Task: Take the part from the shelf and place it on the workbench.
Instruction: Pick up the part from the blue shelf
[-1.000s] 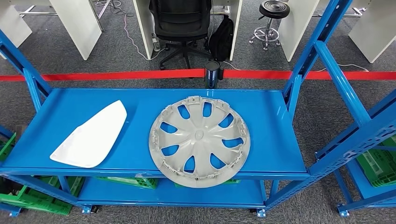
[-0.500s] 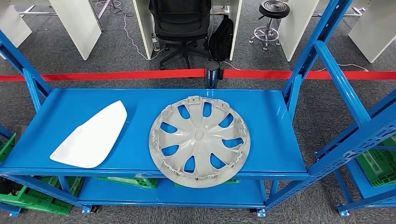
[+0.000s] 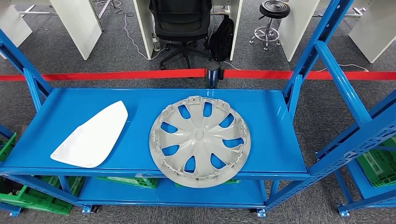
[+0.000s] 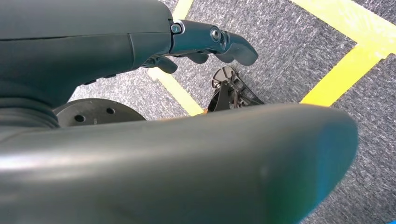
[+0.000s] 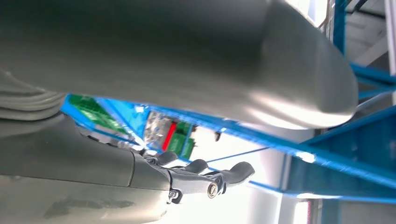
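A grey wheel cover (image 3: pixel 200 141) lies flat on the top deck of the blue shelf (image 3: pixel 140 100), its near rim jutting over the front edge. To its left lies a white triangular panel (image 3: pixel 92 135). My left hand (image 4: pixel 116 56) hangs over grey carpet with yellow floor lines; its fingers (image 4: pixel 224 42) are stretched out and hold nothing. My right hand (image 5: pixel 70 154) hangs beside blue shelf framing. Its fingers (image 5: pixel 219 179) are extended, with nothing in them.
Green crates (image 3: pixel 28 198) sit on the lower level of the shelf. A second blue rack (image 3: pixel 355 116) stands close on the right. Behind the shelf run a red barrier belt (image 3: pixel 116 74) and a dark post (image 3: pixel 212 73), then an office chair (image 3: pixel 180 23) and a stool (image 3: pixel 273 11).
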Controlling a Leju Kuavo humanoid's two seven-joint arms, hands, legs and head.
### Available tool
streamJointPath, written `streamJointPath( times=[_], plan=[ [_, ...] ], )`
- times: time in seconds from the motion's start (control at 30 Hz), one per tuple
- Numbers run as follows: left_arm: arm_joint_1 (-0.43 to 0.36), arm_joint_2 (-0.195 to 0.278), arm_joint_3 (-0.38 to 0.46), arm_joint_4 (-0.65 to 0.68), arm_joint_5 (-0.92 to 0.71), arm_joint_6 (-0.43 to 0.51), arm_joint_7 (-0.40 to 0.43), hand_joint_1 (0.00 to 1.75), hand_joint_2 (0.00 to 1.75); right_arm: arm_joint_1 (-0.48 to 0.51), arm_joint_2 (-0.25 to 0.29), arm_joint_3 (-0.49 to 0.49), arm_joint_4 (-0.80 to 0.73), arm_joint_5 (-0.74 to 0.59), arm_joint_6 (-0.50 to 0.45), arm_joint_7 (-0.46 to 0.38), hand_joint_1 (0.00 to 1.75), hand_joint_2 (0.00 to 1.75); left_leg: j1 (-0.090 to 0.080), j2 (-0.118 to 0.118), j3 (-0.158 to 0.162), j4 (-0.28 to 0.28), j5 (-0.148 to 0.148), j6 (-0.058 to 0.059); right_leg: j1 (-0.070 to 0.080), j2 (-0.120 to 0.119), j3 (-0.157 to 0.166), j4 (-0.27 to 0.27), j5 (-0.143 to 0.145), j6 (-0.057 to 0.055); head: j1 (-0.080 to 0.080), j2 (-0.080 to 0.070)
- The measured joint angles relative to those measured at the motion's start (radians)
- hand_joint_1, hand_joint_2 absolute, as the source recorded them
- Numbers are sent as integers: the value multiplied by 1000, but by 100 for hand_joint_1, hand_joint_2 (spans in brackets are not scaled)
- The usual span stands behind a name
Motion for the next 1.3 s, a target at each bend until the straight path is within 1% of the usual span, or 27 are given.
streamJointPath(
  times=[0.13,0.2,0.33,0.43,0.53,0.67,0.73,0.8,0.87,0.93,1.0,1.07,1.17,1.3],
  plan=[
    [-1,0,-1,0,-3,0,6,0,0,-14,-41,69,0,78,0,43,0,0,0,0,0,0,0,0,0,0,0,0,0,0,0,0],
    [-1,0,-2,0,-6,0,14,0,0,-22,-65,103,0,140,0,78,0,0,0,0,0,0,0,0,0,0,0,0,0,0,0,0],
    [-1,-3,-3,0,-12,-1,21,0,0,-48,-135,190,0,269,1,192,0,0,0,0,-1,0,0,0,0,0,0,0,0,0,0,0],
    [-1,-5,-4,0,-19,-6,21,0,0,-86,-203,272,3,313,10,290,0,0,0,-1,-1,0,0,0,0,0,0,0,0,0,0,0],
    [-1,-5,-5,0,-26,-14,21,0,0,-127,-267,358,11,318,44,336,0,0,0,-1,-1,1,0,0,0,-1,0,0,0,0,0,0],
    [-1,-5,-6,0,-36,-23,21,0,0,-178,-331,452,29,290,111,360,0,0,0,-2,-2,1,0,0,0,-2,-1,0,0,0,0,0],
    [-1,-5,-9,0,-40,-24,21,0,0,-204,-360,497,41,257,153,363,0,0,0,-3,-2,1,0,0,0,-2,-1,0,0,0,0,0],
    [-1,-5,-12,0,-44,-25,21,0,0,-234,-383,541,55,195,215,364,0,0,0,-3,-2,1,0,0,0,-2,-1,0,0,0,0,0],
    [-1,-5,-14,0,-50,-29,20,0,0,-267,-402,579,72,92,294,363,0,87,0,-3,-2,1,0,0,0,-2,-1,0,0,0,0,0],
    [-1,-5,-16,0,-53,-32,16,0,0,-299,-422,615,95,-74,378,355,0,175,0,-3,-3,1,0,0,0,-2,-1,0,0,0,0,0],
    [-1,-5,-19,0,-55,-34,8,0,0,-321,-442,644,123,-261,443,332,0,175,0,-4,-3,1,0,0,0,-3,-1,0,0,0,0,0],
    [-1,-3,-22,0,-56,-35,2,0,0,-332,-460,662,153,-390,479,305,0,175,0,-5,-3,1,1,0,0,-5,-1,0,0,0,1,0],
    [-1,0,-23,1,-58,-35,-1,0,0,-342,-484,683,188,-486,516,282,0,175,0,-6,-4,2,1,0,0,-6,-1,0,0,1,1,0],
    [-1,5,-24,1,-62,-36,-6,0,0,-350,-511,704,222,-547,550,273,0,175,0,-6,-4,2,1,0,0,-6,-1,0,-1,1,1,0]
  ],
)
